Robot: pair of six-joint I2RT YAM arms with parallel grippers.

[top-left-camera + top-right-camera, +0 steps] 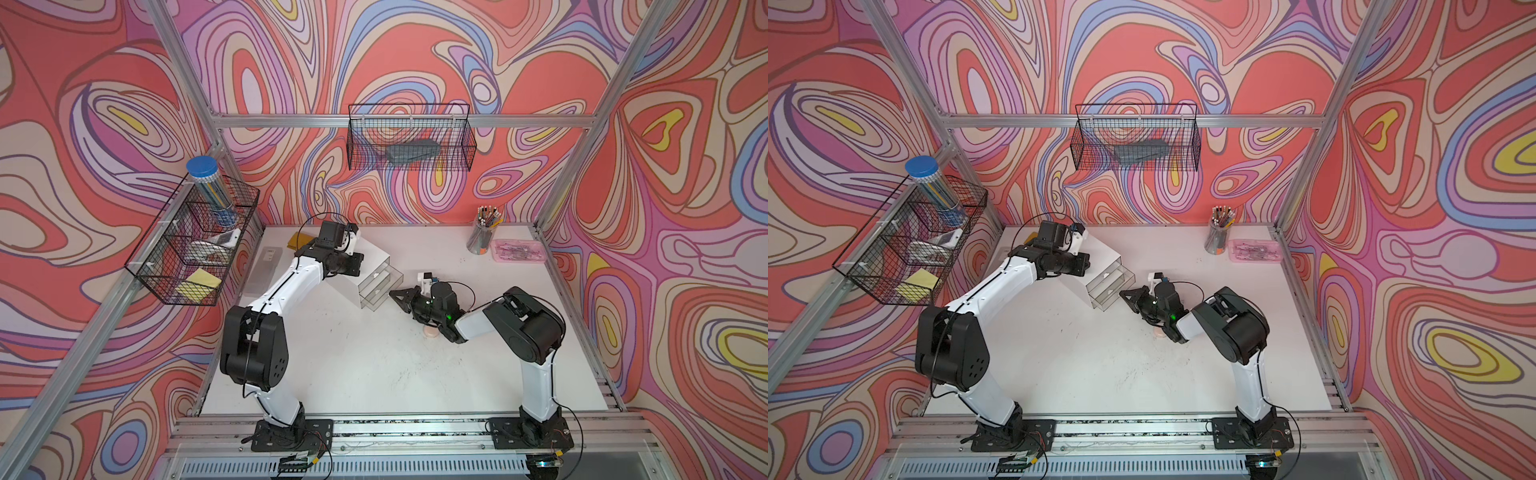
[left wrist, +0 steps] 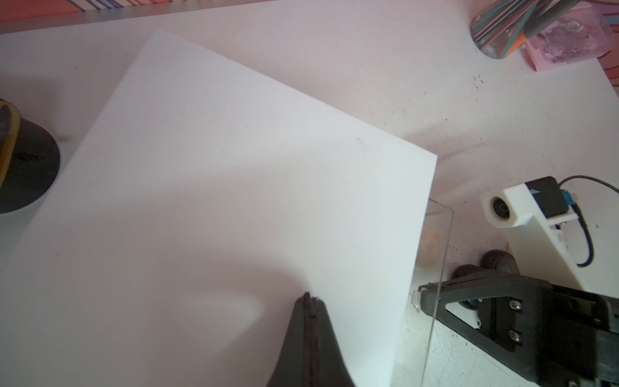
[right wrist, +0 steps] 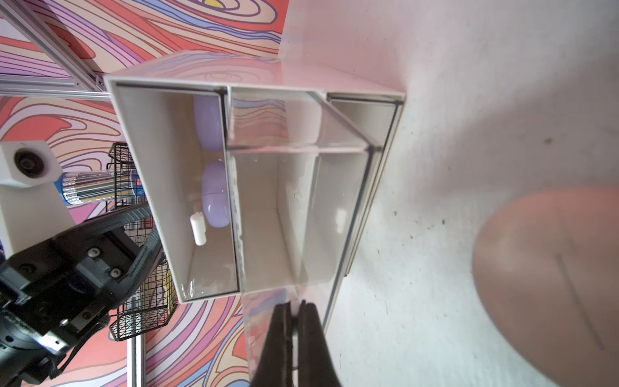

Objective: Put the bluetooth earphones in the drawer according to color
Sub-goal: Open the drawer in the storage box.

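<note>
The drawer is a white cabinet with clear drawers, seen in both top views. My left gripper is shut and its tips rest on the cabinet's white top. My right gripper is shut on the small handle of the pulled-out middle drawer, also seen from above. Two lilac bluetooth earphones lie in the top drawer. A pale pink one lies on the table beside the cabinet, partly hidden under my right arm in a top view.
A cup of pencils and a shallow pink tray stand at the back right. A frosted flat box lies left of the cabinet. Wire baskets hang on the left wall and the back wall.
</note>
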